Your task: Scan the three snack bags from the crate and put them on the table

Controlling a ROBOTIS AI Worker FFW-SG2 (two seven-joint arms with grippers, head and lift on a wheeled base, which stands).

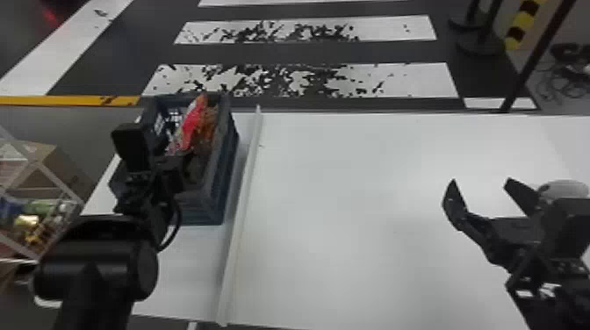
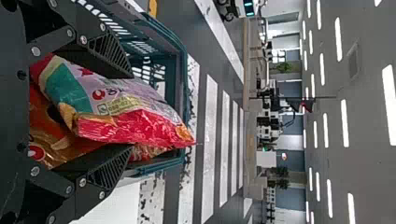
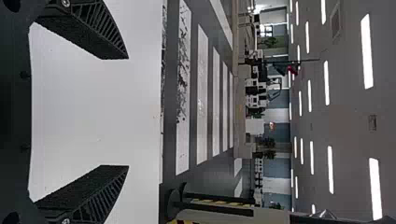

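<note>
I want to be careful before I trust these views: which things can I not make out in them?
- Crate bottom, and any third bag there: covered by the red-and-teal bag and orange bag, left wrist view.
- Left gripper, head view: partly hidden by its arm.
- Grey round thing, head view: partly behind the right arm.

Bright overhead strip lights
</note>
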